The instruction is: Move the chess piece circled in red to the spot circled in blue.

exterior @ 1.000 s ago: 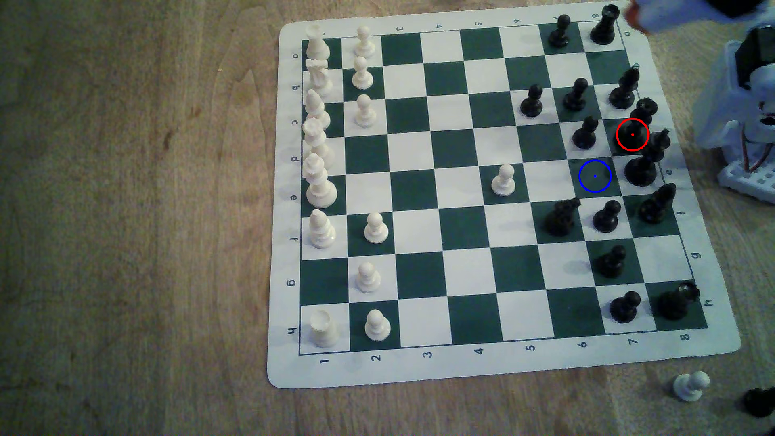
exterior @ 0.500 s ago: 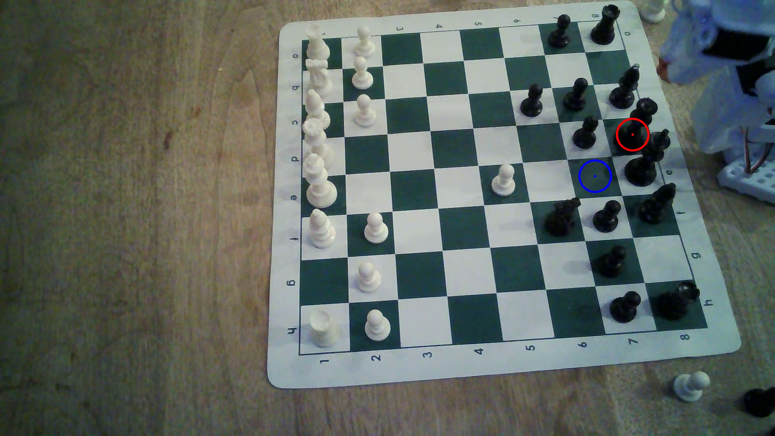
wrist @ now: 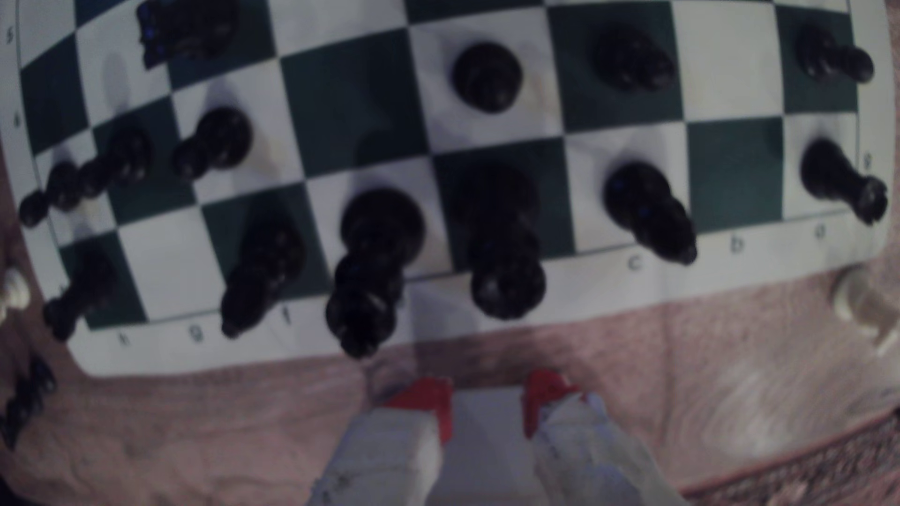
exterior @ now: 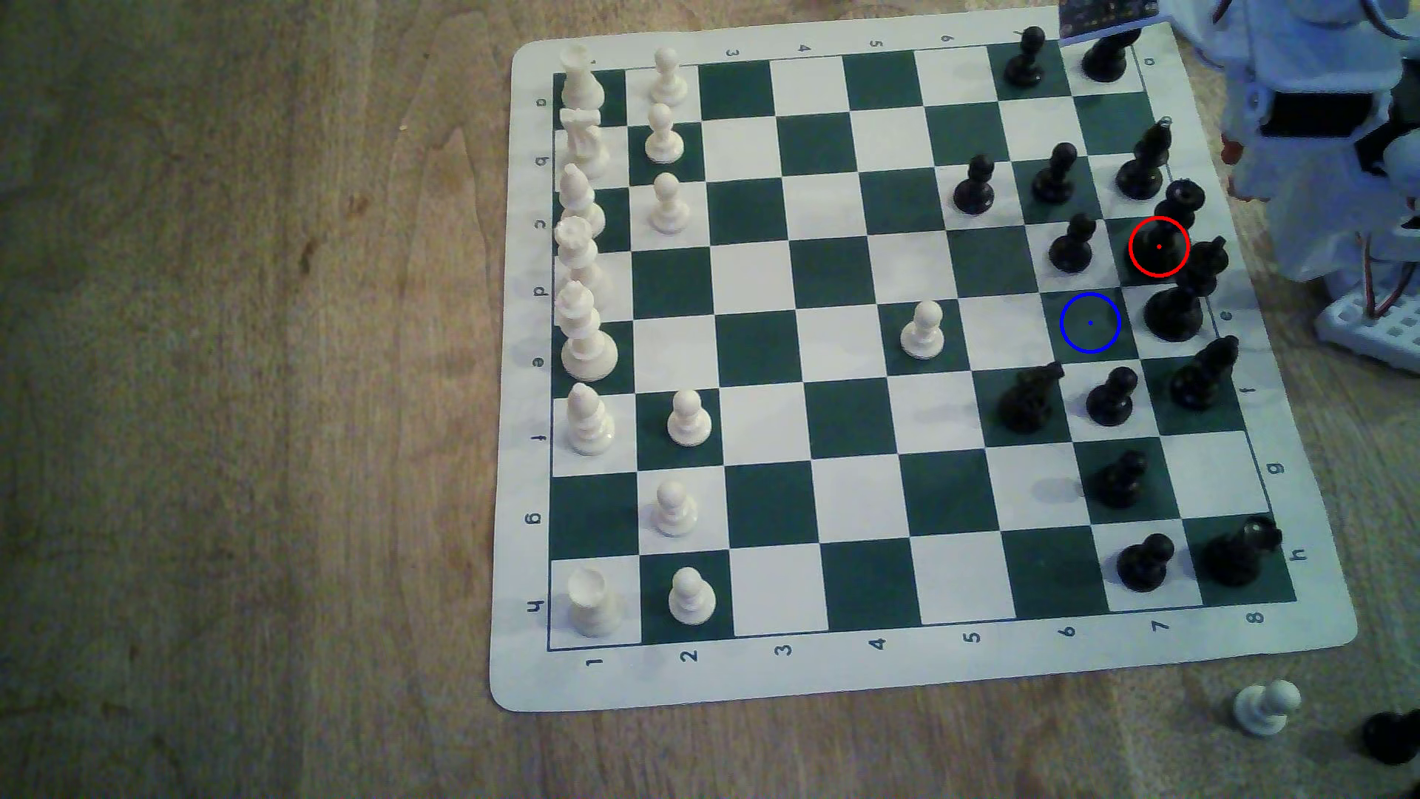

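Off the board's edge, wrist view reveals the tool [wrist: 487,404] parted, empty.

Our arm [exterior: 1306,115]: white printed shell, black motor blocks.
Our pincer [wrist: 487,404]: white fingers [wrist: 389,447], red tips.
Our cables [exterior: 1375,284]: red, brown.

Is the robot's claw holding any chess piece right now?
No, nothing is held. The gripper is open, with bare space between its red fingertips, off the board's edge. The black queen stands untouched on its square.

The tall black plastic chess piece with the notched coronet top [exterior: 1177,211] stands upright on its red-ringed dark green square. The blue-ringed dark green square [exterior: 1090,323] sits diagonally adjacent, bare.
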`<state>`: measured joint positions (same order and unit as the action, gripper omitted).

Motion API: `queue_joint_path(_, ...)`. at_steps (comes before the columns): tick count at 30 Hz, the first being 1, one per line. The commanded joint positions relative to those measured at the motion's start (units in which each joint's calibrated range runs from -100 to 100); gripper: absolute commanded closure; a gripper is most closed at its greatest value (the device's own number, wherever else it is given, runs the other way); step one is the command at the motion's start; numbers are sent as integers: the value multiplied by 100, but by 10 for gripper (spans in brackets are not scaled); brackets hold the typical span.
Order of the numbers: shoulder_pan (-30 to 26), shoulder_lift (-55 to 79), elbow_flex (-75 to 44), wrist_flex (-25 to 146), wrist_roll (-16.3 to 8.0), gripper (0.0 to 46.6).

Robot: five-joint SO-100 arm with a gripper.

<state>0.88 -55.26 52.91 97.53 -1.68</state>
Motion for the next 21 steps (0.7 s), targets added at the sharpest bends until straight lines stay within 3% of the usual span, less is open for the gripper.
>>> queue_joint_path(1,142,144,21,-359,-15,367)
queue_joint_path(9,408,594,49,-908,34,369)
queue_joint_path(16,815,857,166,-1194,234,370)
queue_joint_path(21,807,882,194,-1072,239,376)
